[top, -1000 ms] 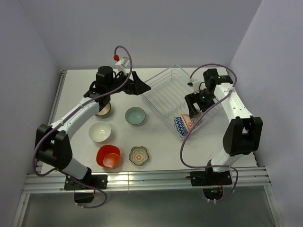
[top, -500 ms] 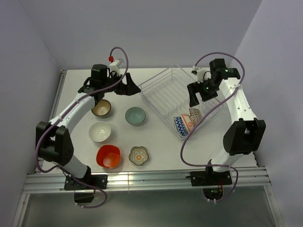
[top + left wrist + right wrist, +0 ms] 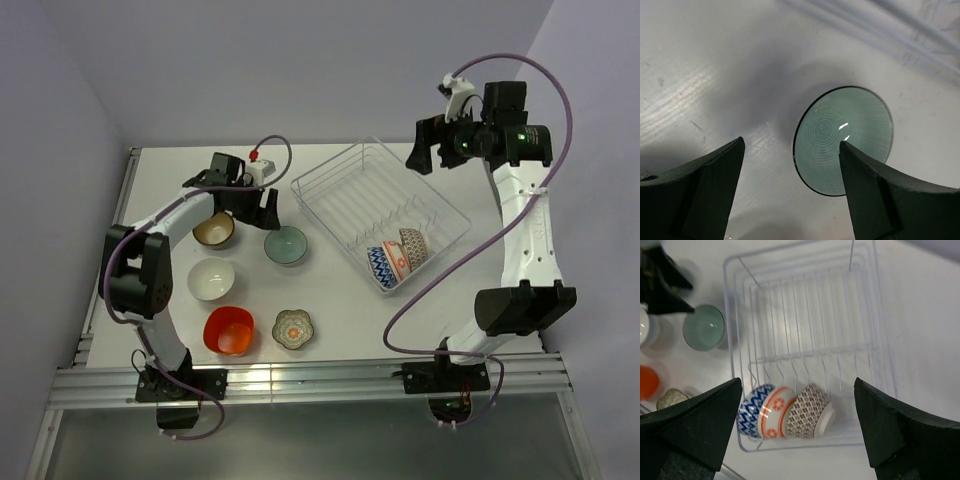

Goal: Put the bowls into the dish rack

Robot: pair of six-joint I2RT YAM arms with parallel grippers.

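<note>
The dish rack [image 3: 380, 210] sits at an angle on the right half of the bench [image 3: 340, 320]. Three bowls stand on edge side by side at its near end: the blue zigzag bowl [image 3: 380, 268], the patterned orange bowl [image 3: 397, 260] and the grey-brown bowl [image 3: 414, 245], each touching the next. The rest of the rack's tines are bare.

On the left half, five bowls sit upright and apart from one another. The pale teal bowl [image 3: 286, 245] is nearest the rack, with the dark brown bowl [image 3: 214, 230] to its left. The white bowl [image 3: 211, 279] is nearer, and the orange-red bowl [image 3: 228, 330] and flower-shaped bowl [image 3: 294, 328] are nearest the rail [image 3: 320, 385]. Nothing lies between the teal bowl and the rack.

The left arm reaches far and bends back, so the left gripper [image 3: 260, 210] hangs just above the far-left edge of the teal bowl. It points down with its jaws spread wide and holds nothing.

The right arm stands tall, its forearm nearly level. The right gripper [image 3: 430, 150] is raised high beyond the rack's far right corner, looking down on the rack, jaws wide and empty. A purple cable [image 3: 566, 120] loops off this arm.
</note>
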